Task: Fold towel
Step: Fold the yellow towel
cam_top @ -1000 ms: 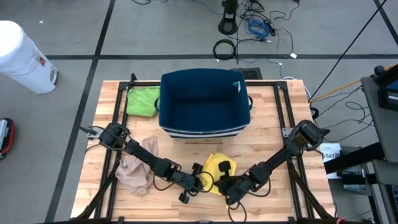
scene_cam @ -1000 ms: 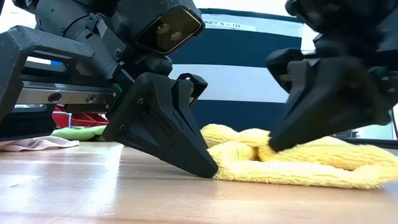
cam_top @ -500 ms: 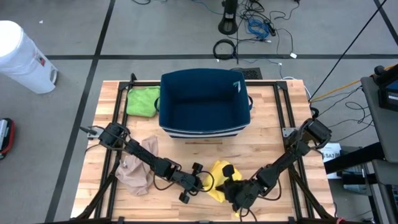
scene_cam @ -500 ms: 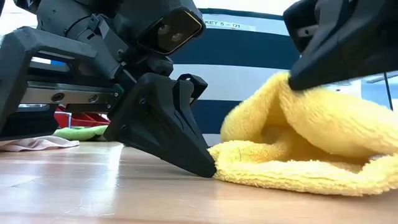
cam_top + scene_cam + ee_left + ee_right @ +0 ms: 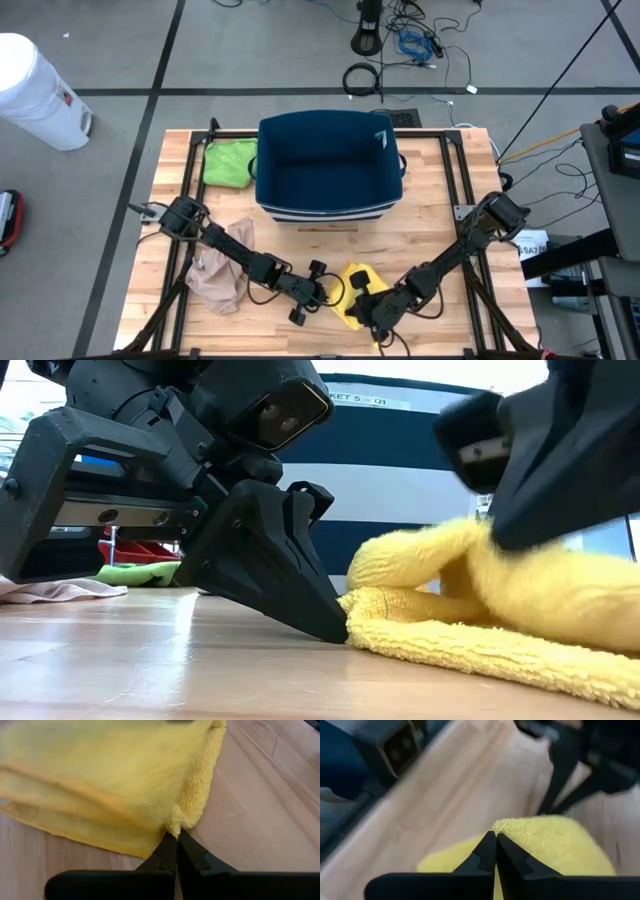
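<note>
A yellow terry towel (image 5: 352,292) is laid at the near edge of the wooden table (image 5: 440,215), in front of the navy fabric bin (image 5: 330,165), between the two arms. The left gripper (image 5: 176,836) is pressed down at table level, its fingers brought together on the towel's corner, where the looped hem is pinched at the tips. In the low view that same gripper (image 5: 335,628) is seen touching the tabletop at the towel's edge. The right gripper (image 5: 495,837) is clamped on another edge of the towel, and that part is held raised above the table, so that an upper layer is draped in a hump over the flat lower layer (image 5: 470,600). In the high view the right gripper (image 5: 372,305) is placed just beside the left one (image 5: 318,292), with the towel between them. A beige cloth (image 5: 222,265) is lying under the left arm, and a green cloth (image 5: 230,162) is set beside the bin.
</note>
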`<state>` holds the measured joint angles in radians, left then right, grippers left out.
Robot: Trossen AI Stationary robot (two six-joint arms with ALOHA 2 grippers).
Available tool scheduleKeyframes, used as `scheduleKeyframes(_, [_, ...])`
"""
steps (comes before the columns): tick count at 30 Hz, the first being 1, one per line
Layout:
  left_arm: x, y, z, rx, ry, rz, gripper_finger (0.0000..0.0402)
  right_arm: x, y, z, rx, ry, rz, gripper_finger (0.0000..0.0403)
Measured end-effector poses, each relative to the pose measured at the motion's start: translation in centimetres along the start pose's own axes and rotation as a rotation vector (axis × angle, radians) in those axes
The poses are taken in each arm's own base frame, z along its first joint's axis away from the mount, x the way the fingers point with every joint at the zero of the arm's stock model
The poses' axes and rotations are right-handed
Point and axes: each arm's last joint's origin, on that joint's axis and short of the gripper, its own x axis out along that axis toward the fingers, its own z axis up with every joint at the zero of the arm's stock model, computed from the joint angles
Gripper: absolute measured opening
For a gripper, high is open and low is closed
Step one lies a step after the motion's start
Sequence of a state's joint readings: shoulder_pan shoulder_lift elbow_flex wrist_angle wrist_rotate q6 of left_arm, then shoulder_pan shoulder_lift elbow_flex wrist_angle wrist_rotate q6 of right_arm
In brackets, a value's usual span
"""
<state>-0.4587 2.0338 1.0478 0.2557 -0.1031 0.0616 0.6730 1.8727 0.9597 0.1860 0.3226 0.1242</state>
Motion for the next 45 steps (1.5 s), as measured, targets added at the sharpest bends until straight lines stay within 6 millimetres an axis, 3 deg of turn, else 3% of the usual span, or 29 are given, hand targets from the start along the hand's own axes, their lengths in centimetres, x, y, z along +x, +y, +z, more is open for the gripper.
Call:
scheduleKeyframes(9, [0.0, 0.0, 0.0, -0.001, -0.003, 0.000, 0.0003, 0.2, 0.0, -0.7, 0.045, 0.055, 0.014, 0.0001])
scheduleKeyframes(19, [0.0, 0.0, 0.1, -0.005, -0.010, 0.002, 0.0003, 1.1, -0.5, -0.2, 0.022, -0.002, 0.115, 0.0003])
scheduleKeyframes(28, [0.0, 0.1, 0.2, -0.013, -0.017, 0.018, 0.0003, 2.9, -0.8, -1.6, 0.043, 0.035, 0.105, 0.0004])
scheduleKeyframes(34, [0.0, 0.1, 0.1, -0.012, -0.015, 0.040, 0.0003, 2.8, -0.8, -1.6, 0.025, 0.035, 0.079, 0.0006])
scheduleKeyframes(38, [0.0, 0.2, 0.2, -0.011, -0.016, 0.041, 0.0014, 2.1, -0.7, -1.1, -0.007, 0.021, 0.069, 0.0035])
scheduleKeyframes(45, [0.0, 0.2, 0.2, -0.011, -0.014, 0.056, 0.0055, -0.2, -0.3, 0.5, -0.024, -0.031, 0.031, 0.0134])
